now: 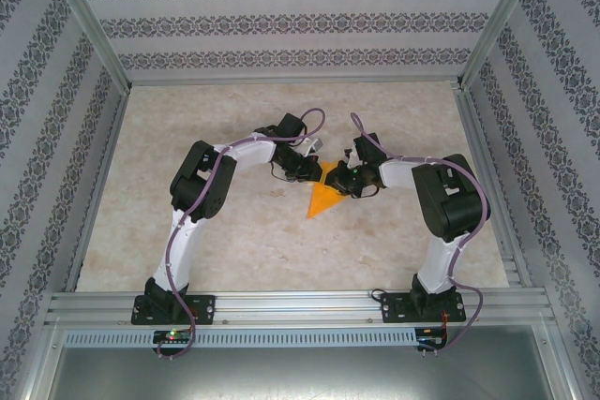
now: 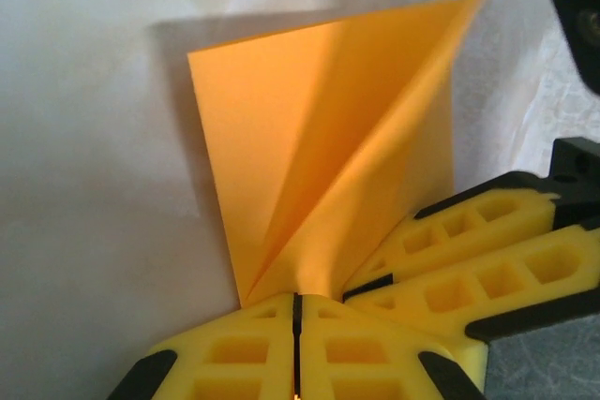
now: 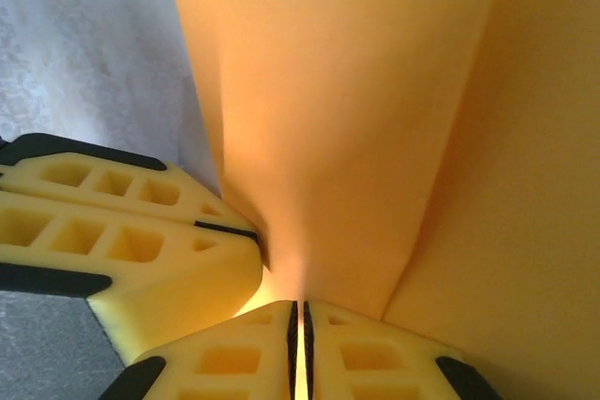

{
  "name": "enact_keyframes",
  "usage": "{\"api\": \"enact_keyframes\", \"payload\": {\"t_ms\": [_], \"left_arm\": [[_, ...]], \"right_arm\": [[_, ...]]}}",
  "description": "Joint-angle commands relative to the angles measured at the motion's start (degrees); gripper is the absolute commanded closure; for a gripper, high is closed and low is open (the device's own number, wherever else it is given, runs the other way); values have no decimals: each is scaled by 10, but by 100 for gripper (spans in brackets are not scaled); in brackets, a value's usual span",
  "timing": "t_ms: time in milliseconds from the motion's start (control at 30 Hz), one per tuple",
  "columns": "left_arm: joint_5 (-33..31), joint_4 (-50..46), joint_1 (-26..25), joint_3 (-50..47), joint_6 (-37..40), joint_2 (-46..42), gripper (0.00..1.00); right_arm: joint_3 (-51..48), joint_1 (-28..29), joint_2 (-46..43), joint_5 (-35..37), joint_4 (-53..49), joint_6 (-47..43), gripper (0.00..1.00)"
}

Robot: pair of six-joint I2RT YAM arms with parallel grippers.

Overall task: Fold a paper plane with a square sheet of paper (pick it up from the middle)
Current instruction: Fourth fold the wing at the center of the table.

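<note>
The orange-yellow sheet of paper (image 1: 324, 198) is folded into a pointed wedge with creases, its tip towards the near left, at the middle of the table. My left gripper (image 1: 313, 173) and right gripper (image 1: 345, 181) meet at its wide far end. In the left wrist view the paper (image 2: 328, 147) fans upward from my left gripper (image 2: 298, 299), which is shut on its bottom edge, with the right gripper's fingers (image 2: 469, 250) pinching beside it. In the right wrist view my right gripper (image 3: 300, 311) is slightly open around the paper (image 3: 375, 119), and the left gripper's fingers (image 3: 122, 231) press on it from the left.
The marbled table top (image 1: 187, 138) is bordered by aluminium rails (image 1: 281, 304) at the near edge and patterned walls (image 1: 281, 25) on three sides. Both arm bases (image 1: 173, 311) sit on the near rail.
</note>
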Motion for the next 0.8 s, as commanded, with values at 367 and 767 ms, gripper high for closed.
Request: {"api": "enact_keyframes", "payload": {"t_ms": [367,767], "left_arm": [[-69,-98,-8,39,21,44,89],[-69,-127,0,95,15,-5,78]], "right_arm": [[-5,-6,22,34,-53,-46,88],[-27,-5,32,13,-35,-46,88]]}}
